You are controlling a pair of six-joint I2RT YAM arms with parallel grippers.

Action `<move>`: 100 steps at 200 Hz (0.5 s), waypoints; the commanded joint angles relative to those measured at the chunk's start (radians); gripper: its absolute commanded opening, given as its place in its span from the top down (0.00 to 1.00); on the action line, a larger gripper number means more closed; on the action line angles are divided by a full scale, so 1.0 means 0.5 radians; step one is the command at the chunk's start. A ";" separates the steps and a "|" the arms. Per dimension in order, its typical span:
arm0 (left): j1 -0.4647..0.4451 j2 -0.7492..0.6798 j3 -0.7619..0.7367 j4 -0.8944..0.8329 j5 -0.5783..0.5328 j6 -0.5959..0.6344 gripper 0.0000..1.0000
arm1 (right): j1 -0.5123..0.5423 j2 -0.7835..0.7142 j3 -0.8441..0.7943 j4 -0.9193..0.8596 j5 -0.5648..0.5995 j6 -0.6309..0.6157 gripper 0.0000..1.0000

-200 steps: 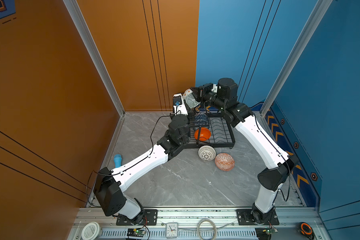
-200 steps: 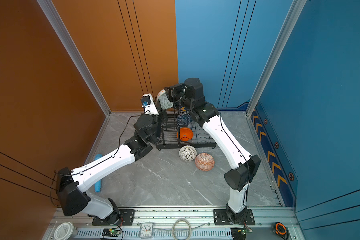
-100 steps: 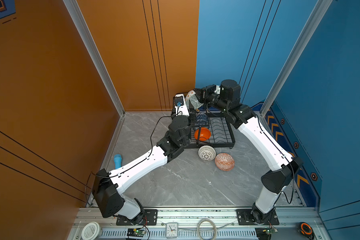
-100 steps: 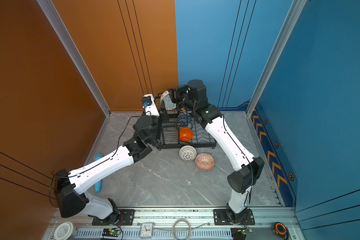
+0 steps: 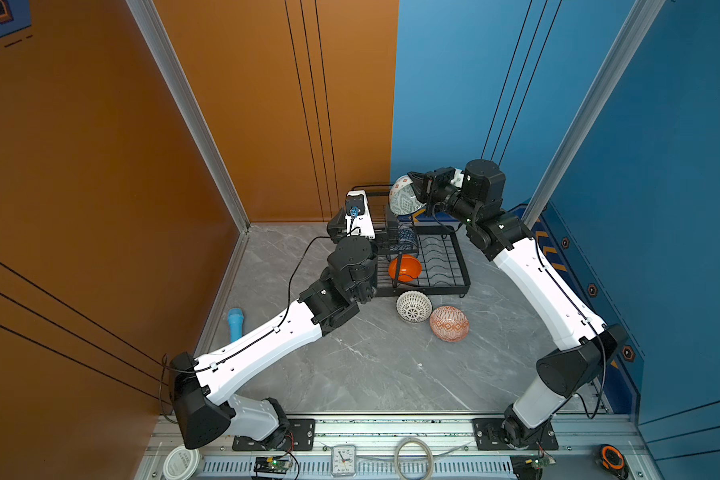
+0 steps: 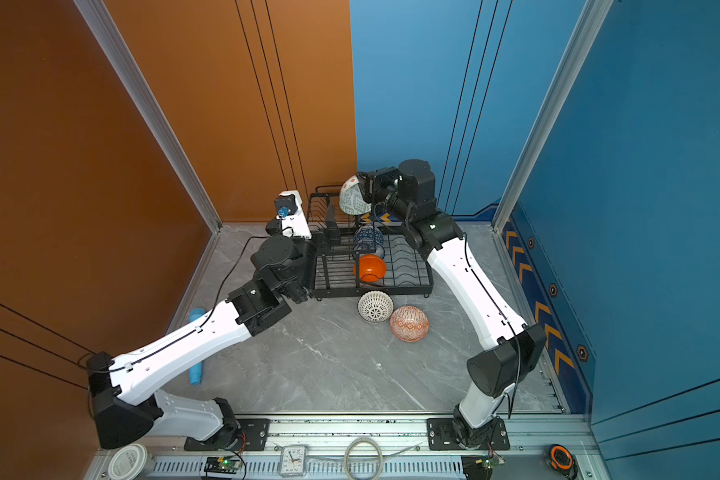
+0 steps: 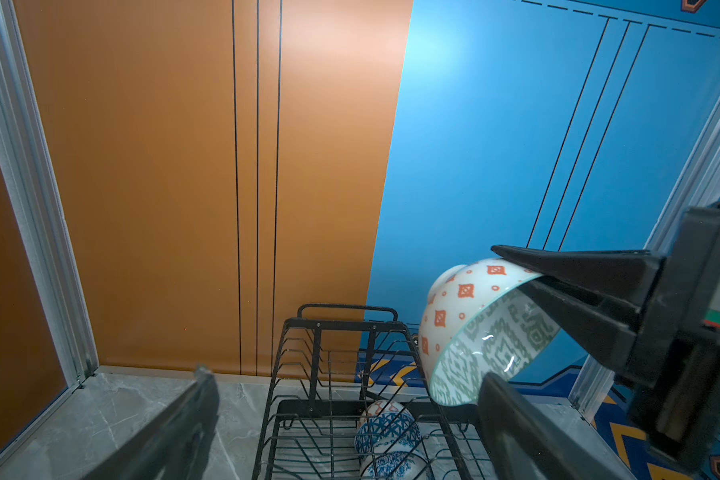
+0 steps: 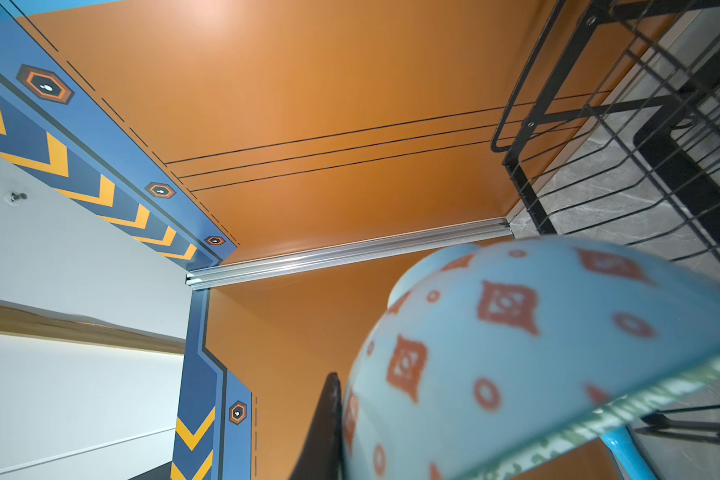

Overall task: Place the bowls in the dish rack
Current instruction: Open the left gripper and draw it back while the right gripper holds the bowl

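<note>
Your left wrist view alone shows both right fingers clamping the rim of the pale green bowl. Left fingers gape, empty.

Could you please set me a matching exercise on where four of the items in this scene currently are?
Items:
1. pale green bowl
2. plain orange bowl
3. lattice bowl
4. light-blue cylinder

Places:
A. on the table, just in front of the dish rack
B. gripped by the right gripper, off the table
C. on the table by the orange wall
D. inside the dish rack

Pairs: 1-B, 2-D, 3-A, 4-C
</note>
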 commanded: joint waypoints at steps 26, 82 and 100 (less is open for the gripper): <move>-0.031 -0.096 0.143 -0.516 0.010 -0.216 0.02 | -0.091 -0.230 -0.240 0.290 -0.027 0.034 1.00; -0.009 -0.150 0.245 -0.985 0.472 -0.469 0.02 | -0.264 -0.403 -0.494 0.292 -0.069 -0.061 1.00; 0.018 -0.141 0.279 -1.084 0.565 -0.533 0.02 | -0.303 -0.418 -0.511 0.264 -0.086 -0.108 1.00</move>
